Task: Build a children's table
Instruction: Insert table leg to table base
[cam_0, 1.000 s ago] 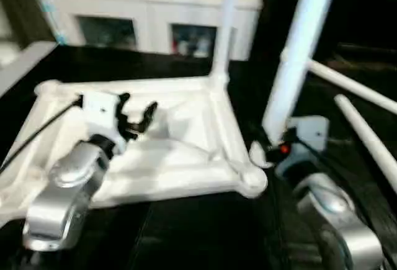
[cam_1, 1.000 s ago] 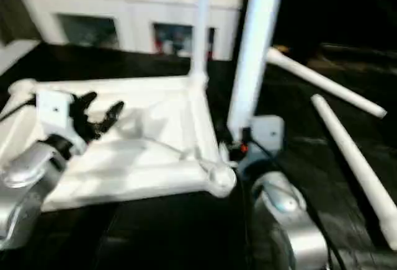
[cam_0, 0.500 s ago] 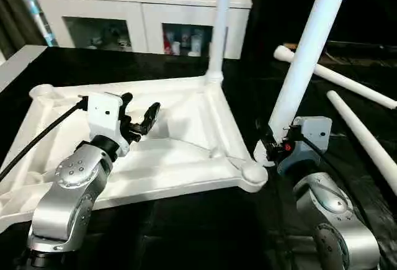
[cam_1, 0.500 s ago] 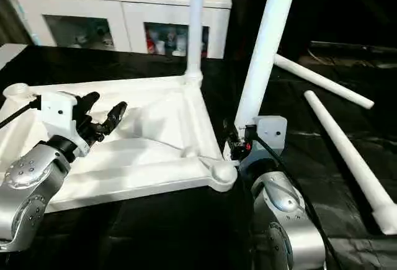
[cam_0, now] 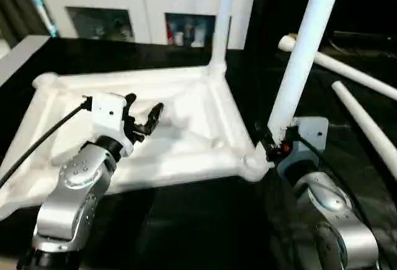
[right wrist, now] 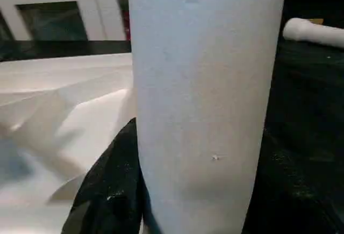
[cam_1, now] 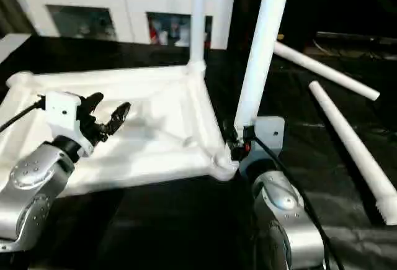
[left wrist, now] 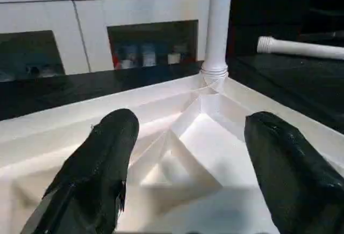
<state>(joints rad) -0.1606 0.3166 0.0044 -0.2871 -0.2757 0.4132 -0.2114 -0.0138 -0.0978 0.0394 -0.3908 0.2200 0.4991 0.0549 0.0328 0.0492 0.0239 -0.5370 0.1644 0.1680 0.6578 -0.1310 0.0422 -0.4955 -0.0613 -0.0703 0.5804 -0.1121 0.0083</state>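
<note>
Barely anything's moved apart from our camera: right gripper (cam_0: 268, 146) still clamps the second leg (cam_0: 303, 49) upright just beside the near corner socket (cam_0: 253, 164) of the upside-down tabletop (cam_0: 186, 139), left gripper (cam_0: 144, 120) hovers open, so seating is next.

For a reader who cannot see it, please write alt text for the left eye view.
The right gripper holds a white leg upright beside the upturned table top's near corner. The open left gripper hovers over the ribbed underside.
</note>
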